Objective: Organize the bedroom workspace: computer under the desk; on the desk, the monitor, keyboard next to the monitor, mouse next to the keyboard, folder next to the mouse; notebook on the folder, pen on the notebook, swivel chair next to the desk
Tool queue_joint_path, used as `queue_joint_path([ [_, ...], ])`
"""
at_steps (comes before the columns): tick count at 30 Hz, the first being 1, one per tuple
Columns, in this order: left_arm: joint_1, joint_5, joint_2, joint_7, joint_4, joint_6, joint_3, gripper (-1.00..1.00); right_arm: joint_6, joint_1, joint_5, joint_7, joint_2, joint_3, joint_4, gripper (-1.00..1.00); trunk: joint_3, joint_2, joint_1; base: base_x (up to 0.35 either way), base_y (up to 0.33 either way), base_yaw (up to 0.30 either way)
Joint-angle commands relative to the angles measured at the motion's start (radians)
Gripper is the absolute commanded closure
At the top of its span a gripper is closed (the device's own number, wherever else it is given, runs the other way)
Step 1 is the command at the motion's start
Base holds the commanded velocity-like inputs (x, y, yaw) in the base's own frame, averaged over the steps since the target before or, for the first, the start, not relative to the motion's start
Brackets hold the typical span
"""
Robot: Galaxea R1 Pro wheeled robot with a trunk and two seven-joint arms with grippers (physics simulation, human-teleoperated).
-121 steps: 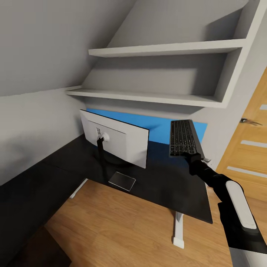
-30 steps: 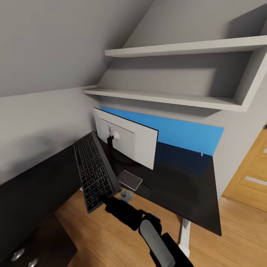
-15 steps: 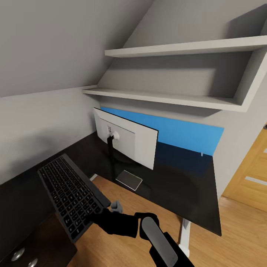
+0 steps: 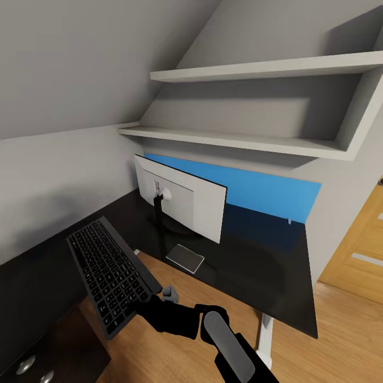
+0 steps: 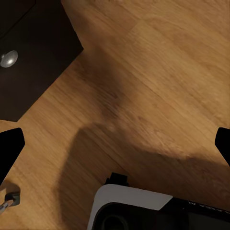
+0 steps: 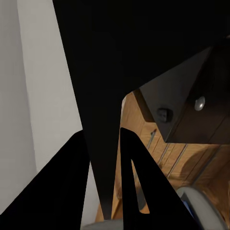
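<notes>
Our desk (image 4: 255, 266) carries the monitor (image 4: 181, 199) on its stand. We hold the keyboard (image 4: 109, 274) tilted above the desk's left wing — right gripper (image 4: 151, 304) clamped on its near end. Left gripper (image 5: 115, 143) spread, empty.

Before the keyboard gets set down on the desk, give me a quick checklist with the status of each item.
1. Right end effector gripping the keyboard: ok, its fingers straddle the edge.
2. Keyboard level: not ok, tilted and held above the desk.
3. Monitor on the desk, upright: ok.
4. Bare desk top beside the monitor stand: ok.
5. Left end effector free: ok, open over the wood floor.
6. Mouse location: cannot tell.
</notes>
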Motion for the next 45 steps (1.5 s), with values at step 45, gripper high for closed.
queue_joint_path([
  [45,-0.001,0.014,0.025,0.000,0.190,-0.078,-0.004,-1.00,-0.251,0.000,0.027,-0.028,-0.012,0.212,-0.068,1.00,-0.002,-0.002,0.001,0.000,-0.099,0.161],
])
